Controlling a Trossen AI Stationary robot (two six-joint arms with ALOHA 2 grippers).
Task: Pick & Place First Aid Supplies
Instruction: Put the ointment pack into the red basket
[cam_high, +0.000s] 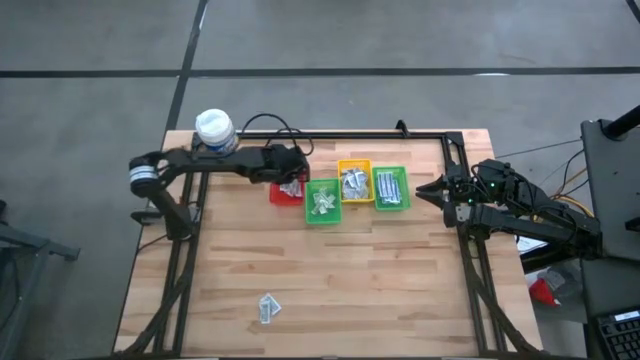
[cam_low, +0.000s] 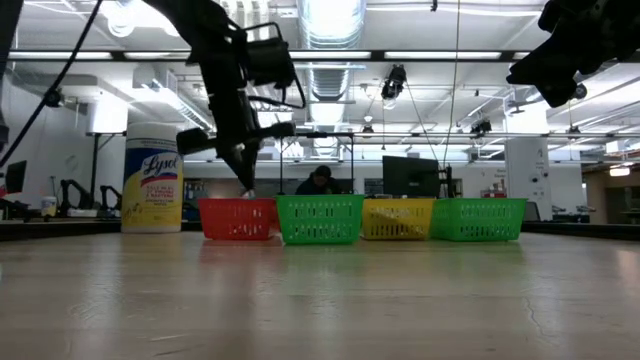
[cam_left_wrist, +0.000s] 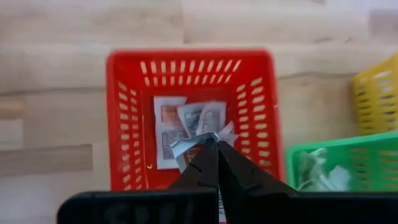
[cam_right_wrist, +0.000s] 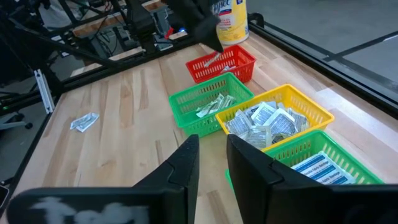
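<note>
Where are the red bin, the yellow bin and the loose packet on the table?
red bin (cam_left_wrist: 127, 124), left wrist view, left wall
yellow bin (cam_right_wrist: 314, 112), right wrist view, rim
loose packet (cam_high: 268, 308), high view, its middle

Left gripper (cam_left_wrist: 213, 144) pinches a silvery packet (cam_left_wrist: 186, 145) (over red bin (cam_left_wrist: 127, 118))

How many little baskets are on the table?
4, in a row at the table's far side: a red basket under the left gripper, then a green basket, a yellow basket and another green basket.
</note>
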